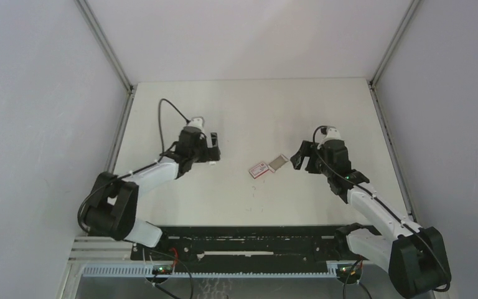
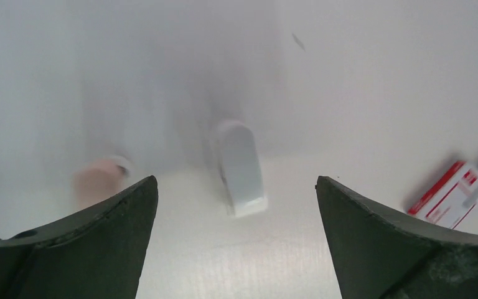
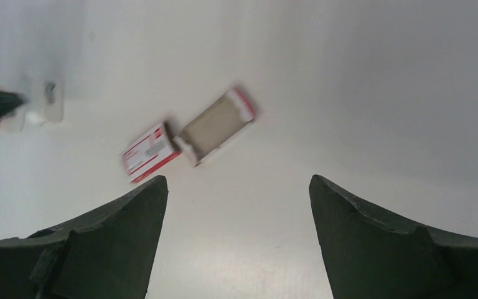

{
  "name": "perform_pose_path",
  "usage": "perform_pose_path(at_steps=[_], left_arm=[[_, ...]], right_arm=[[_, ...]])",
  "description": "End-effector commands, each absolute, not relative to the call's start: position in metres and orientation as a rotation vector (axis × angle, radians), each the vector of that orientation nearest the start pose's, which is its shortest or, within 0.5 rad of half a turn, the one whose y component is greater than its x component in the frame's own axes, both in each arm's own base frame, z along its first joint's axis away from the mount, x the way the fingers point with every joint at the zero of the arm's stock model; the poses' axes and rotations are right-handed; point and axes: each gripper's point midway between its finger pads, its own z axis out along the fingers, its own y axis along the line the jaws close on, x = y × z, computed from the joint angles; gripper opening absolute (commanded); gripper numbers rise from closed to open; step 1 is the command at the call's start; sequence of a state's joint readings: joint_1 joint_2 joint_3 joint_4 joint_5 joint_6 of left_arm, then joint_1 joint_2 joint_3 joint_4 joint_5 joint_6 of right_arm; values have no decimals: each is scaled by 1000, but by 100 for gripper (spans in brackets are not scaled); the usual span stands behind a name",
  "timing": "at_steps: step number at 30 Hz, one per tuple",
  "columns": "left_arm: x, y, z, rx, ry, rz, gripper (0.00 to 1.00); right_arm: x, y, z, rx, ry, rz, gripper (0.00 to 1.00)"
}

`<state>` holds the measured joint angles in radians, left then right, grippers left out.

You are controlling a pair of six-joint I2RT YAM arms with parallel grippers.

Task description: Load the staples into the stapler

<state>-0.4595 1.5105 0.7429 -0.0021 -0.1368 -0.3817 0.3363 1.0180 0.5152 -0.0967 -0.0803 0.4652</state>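
Gaping wide: left gripper (image 2: 236,187) and right gripper (image 3: 236,184).
Between them the staples box (image 1: 259,169), tray (image 1: 278,162) out toward two o'clock.

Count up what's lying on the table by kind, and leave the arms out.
Red-and-white staple box, tray slid out: 1
White stapler: 1
Pinkish object, too blurred to name: 1
Total: 3

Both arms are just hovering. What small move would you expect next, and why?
Probably the right gripper eases down toward the grey tray, already slid out of its red-and-white box. Its jaws stand open and empty, with the tray lying just ahead.
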Motion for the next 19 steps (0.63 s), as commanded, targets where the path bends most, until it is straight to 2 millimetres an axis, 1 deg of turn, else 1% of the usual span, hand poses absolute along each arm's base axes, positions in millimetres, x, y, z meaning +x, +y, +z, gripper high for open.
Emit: perform_pose_path(at_steps=[1,2,3,5,7,8,9,10,12,14,17,19], left_arm=[[376,-116,130,-147,2055,-354,100],[379,-87,139,-233,1996,-337,100],[375,-64,143,-297,1948,-322,100],[364,-20,154,-419,1839,-237,100],[349,19,159,-476,1760,-48,100],[342,34,160,-503,1723,33,100],[336,48,162,-558,1681,100,100],[333,54,161,-553,1682,133,100],[331,58,163,-539,1666,164,100],[329,61,162,-514,1658,196,100],[323,67,151,-512,1654,243,100],[320,70,157,-522,1625,248,100]], right_arm=[[308,84,123,184,2080,351,84],[310,68,127,230,2050,294,84],[312,47,130,296,2011,217,84],[313,16,135,385,1926,111,85],[311,-5,135,457,1856,47,85],[313,-13,137,478,1811,22,85],[313,-21,133,494,1805,-11,85],[315,-26,135,498,1793,-33,85],[318,-35,137,486,1766,-89,84],[318,-39,132,484,1746,-118,84],[316,-47,118,484,1728,-169,85],[317,-53,112,483,1703,-201,85]])
